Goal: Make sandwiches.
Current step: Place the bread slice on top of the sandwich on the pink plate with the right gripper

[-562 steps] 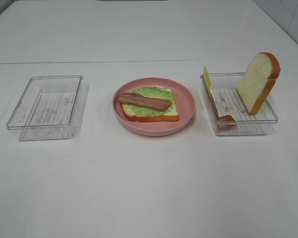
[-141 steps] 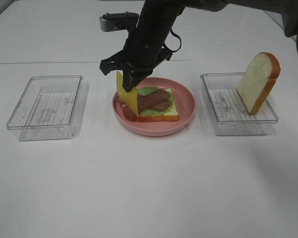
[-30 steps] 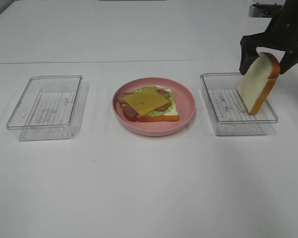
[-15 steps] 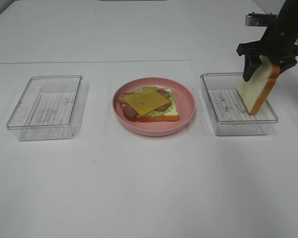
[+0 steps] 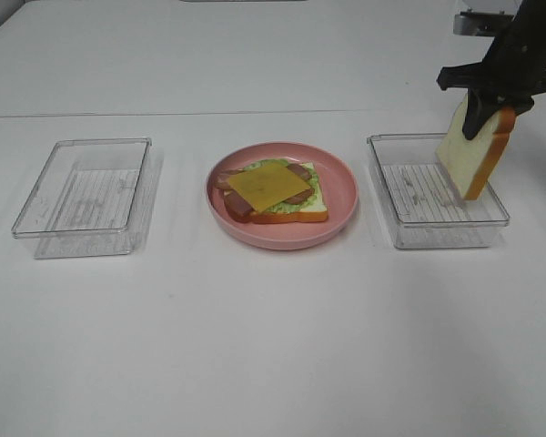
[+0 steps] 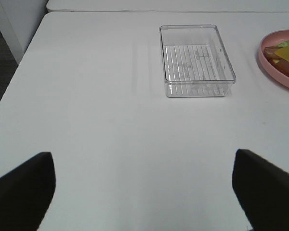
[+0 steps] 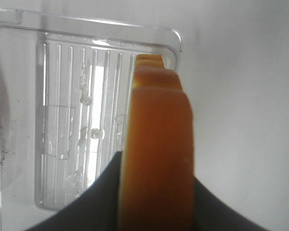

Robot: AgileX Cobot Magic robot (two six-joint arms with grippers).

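On the pink plate (image 5: 343,195) lies the open sandwich (image 5: 271,189): a bread slice with lettuce, bacon strips and a yellow cheese slice (image 5: 267,185) on top. My right gripper (image 5: 488,116) is shut on the top edge of the second bread slice (image 5: 473,157), which hangs upright over the right clear tray (image 5: 423,232). In the right wrist view the orange-brown crust (image 7: 159,144) fills the gap between the dark fingers (image 7: 98,202). In the left wrist view, my left gripper (image 6: 143,192) stands open over bare table, far from the plate (image 6: 279,72).
An empty clear tray (image 5: 84,193) sits left of the plate and also shows in the left wrist view (image 6: 196,60). The right tray (image 7: 62,120) holds nothing beneath the held slice. The white table's far edge runs behind the trays.
My right gripper has closed on the bread slice and raised it slightly off the right tray's floor. The plate, the stack and the left arm have not moved.
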